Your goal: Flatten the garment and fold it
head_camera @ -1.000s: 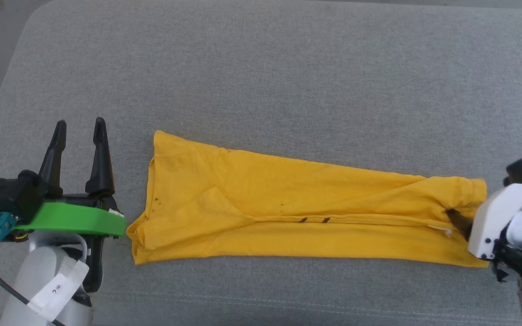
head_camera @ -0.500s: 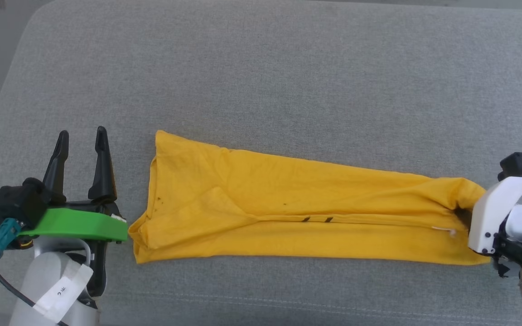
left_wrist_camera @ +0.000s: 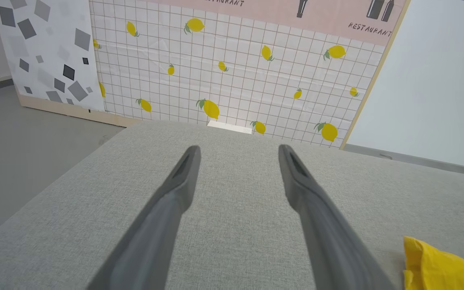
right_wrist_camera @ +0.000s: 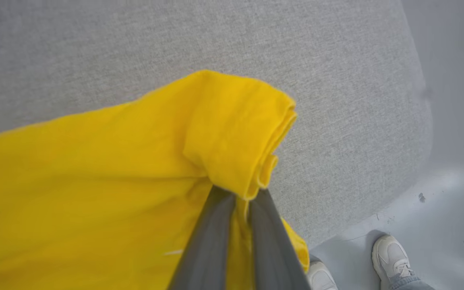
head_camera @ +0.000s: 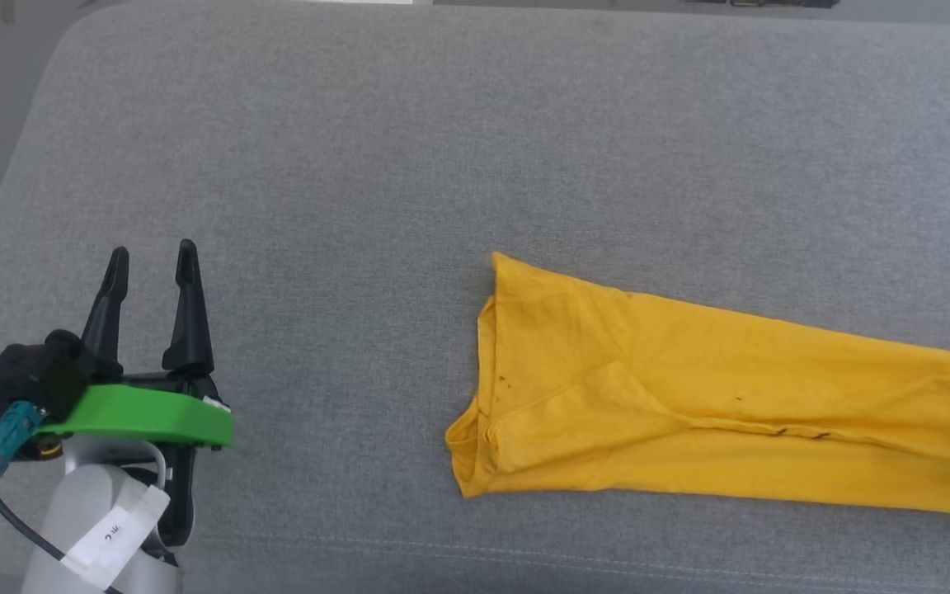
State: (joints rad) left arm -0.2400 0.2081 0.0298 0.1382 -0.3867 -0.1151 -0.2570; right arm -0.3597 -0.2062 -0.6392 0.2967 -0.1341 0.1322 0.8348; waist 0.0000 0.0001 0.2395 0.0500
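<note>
Right gripper (right_wrist_camera: 237, 198) is pinching the bunched end of the bright yellow-orange cotton T-shirt (head_camera: 689, 404) near the grey padded surface's (head_camera: 359, 165) edge, so a tug is risking layers slipping loose; left gripper (head_camera: 152, 250) is standing wide open

Worktop (head_camera: 442, 148): grey woven fabric is covering it; its corners are curving round, and a stitched seam (head_camera: 524, 549) is running along the near edge.
Lemon panel (left_wrist_camera: 232, 80): white grid sheet with yellow lemons is standing behind the worktop's far edge.
Pink band (left_wrist_camera: 272, 16): is running across the panel's top, showing "RESTAURANT" and dark bottle shapes.
Speckled panel (left_wrist_camera: 42, 52): is standing beyond the far left corner, showing grey and black squares.
Plain board (left_wrist_camera: 437, 88): is standing beyond the far right.
White block (left_wrist_camera: 229, 127): is sitting at the far edge.
Floor (left_wrist_camera: 22, 137): grey, is surrounding the worktop.
Shoes (right_wrist_camera: 391, 253): a person's white pair is standing just off the worktop's rounded right corner.
</note>
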